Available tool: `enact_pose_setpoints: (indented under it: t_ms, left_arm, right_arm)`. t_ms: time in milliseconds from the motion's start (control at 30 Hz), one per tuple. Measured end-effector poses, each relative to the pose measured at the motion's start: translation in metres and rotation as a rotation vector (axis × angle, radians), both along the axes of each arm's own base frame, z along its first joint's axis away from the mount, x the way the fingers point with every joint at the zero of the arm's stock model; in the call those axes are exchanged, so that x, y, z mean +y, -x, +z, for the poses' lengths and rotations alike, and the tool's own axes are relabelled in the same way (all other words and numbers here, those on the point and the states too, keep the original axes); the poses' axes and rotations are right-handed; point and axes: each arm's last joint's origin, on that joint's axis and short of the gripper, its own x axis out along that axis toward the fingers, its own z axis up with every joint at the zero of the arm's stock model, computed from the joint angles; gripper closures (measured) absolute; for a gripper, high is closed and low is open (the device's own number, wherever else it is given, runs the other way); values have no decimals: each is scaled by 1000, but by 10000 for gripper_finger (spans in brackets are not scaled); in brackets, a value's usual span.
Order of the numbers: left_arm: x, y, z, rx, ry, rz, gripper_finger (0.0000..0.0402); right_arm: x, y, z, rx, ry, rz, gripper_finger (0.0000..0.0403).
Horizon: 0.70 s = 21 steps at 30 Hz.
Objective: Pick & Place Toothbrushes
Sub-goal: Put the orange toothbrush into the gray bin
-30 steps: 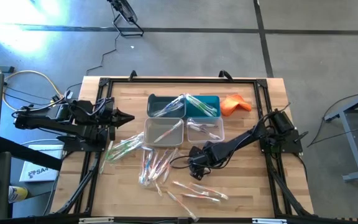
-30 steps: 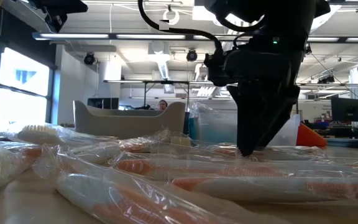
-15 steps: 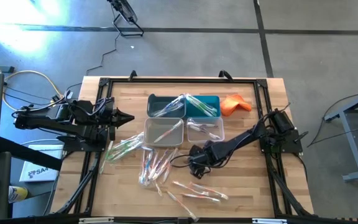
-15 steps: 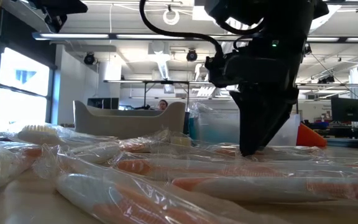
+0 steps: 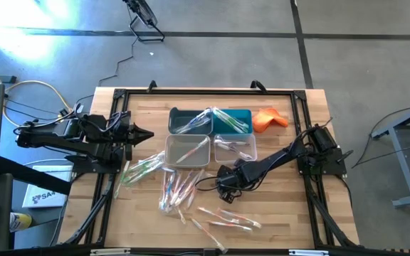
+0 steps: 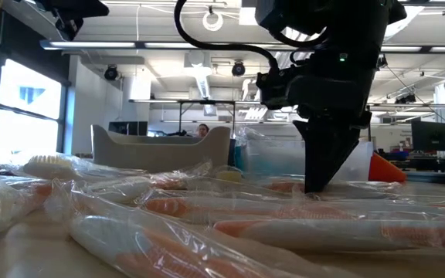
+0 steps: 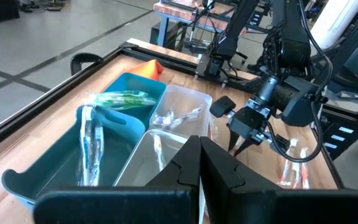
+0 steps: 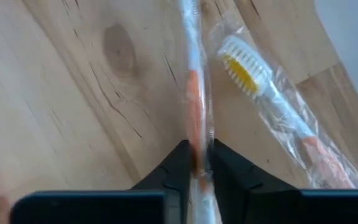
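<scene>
Wrapped toothbrushes lie loose on the wooden table in clusters (image 5: 176, 190), (image 5: 226, 219), (image 5: 141, 169). More of them lie in the teal bins (image 5: 191, 119) and clear bins (image 5: 188, 149). My right gripper (image 5: 223, 192) points steeply down at the table's middle, shut on a toothbrush with an orange-red handle (image 8: 193, 81). Beside it lies a toothbrush with yellow-white bristles (image 8: 247, 68). My left gripper (image 5: 144, 134) hangs shut above the table's left side, holding nothing. My right gripper pinches the orange-red toothbrush's handle (image 8: 194, 124) through its clear wrapper, one finger on each long side. The fingers (image 8: 178, 160) come from above, pointing steeply down, their tips (image 6: 315, 184) at the tabletop. The toothbrush lies flat on the wood.
An orange cloth (image 5: 269, 119) lies at the far right, beside the bins. A black frame (image 5: 119, 94) runs around the table. In the low view, wrapped toothbrushes (image 6: 207, 212) crowd the near part of the table. Bare wood (image 5: 283, 213) shows at the near right.
My right gripper has stayed over the same spot and has shut: in the low view the gap between its fingertips has narrowed to a point at the tabletop. The toothbrushes lie as they did.
</scene>
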Motion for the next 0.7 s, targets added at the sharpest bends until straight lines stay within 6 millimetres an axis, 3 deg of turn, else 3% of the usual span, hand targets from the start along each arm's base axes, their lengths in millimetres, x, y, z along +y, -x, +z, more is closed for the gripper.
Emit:
enact_pose_setpoints:
  t_ms: [133,333,700]
  left_arm:
    - [0,0,0,0,-1,4,401]
    - [0,0,0,0,-1,3,401]
    - [0,0,0,0,-1,1,401]
  right_arm:
    - [0,0,3,-8,-7,6,386]
    - [0,4,16,-23,-51,46,388]
    - [-2,12,66,-160,-96,88,389]
